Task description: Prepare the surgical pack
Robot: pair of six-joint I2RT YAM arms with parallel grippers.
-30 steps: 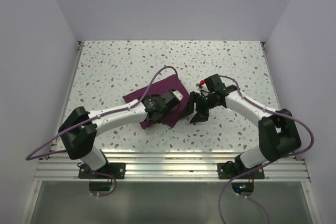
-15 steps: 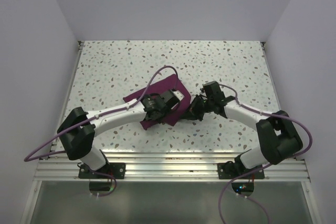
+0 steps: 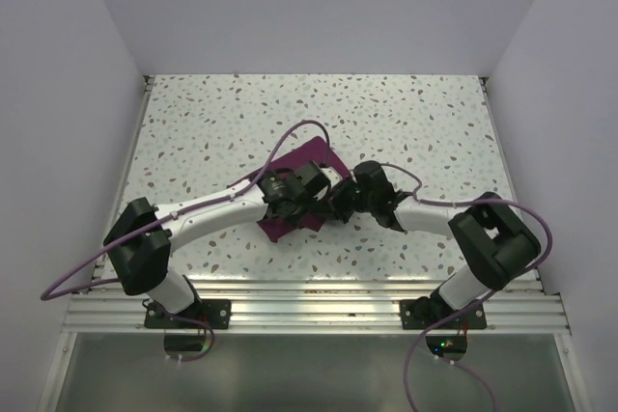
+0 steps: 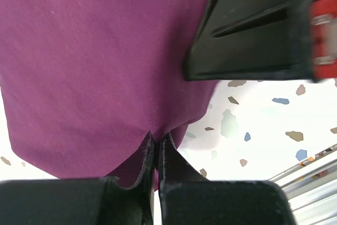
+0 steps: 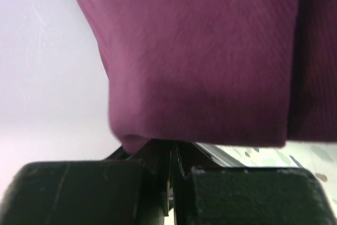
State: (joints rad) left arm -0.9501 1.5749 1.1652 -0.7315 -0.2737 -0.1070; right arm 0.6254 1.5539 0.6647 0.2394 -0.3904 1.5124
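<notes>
Now the left hand (image 4: 156,142) and the right hand (image 5: 171,150) are both clenching edges of the plum-purple fabric cloth (image 4: 95,61).

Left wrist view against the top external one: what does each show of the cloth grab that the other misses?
Only the left wrist view: the left gripper shut on the edge of the purple cloth, fabric pinched between its fingertips, with a black housing bearing a red tag close by. Only the top external view: both arms whole, the right gripper next to the left one at the cloth's near right side, and where the cloth lies mid-table. Both: the cloth and the speckled table.
</notes>
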